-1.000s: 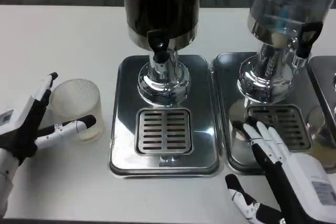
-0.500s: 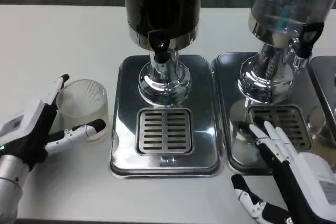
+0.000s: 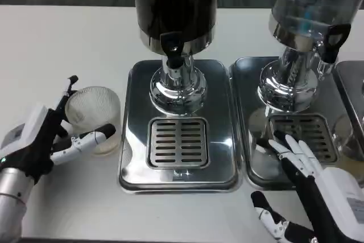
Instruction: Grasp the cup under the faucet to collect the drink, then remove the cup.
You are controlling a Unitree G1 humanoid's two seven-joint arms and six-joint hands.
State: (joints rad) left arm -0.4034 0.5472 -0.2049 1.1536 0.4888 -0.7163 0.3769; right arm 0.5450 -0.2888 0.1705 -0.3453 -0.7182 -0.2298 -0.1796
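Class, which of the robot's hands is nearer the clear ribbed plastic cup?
Left. The left hand is starting to close its fingers around the clear ribbed plastic cup; the right hand lies far across the table.

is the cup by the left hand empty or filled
Empty. The cup is see-through with no dark liquid in it, and it stands on the table beside the drip tray, not under the faucet.

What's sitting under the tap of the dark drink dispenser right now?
Only the slotted drain grate in the metal tray, with no cup on it. The cup stands left of the tray, between the left hand's open fingers.
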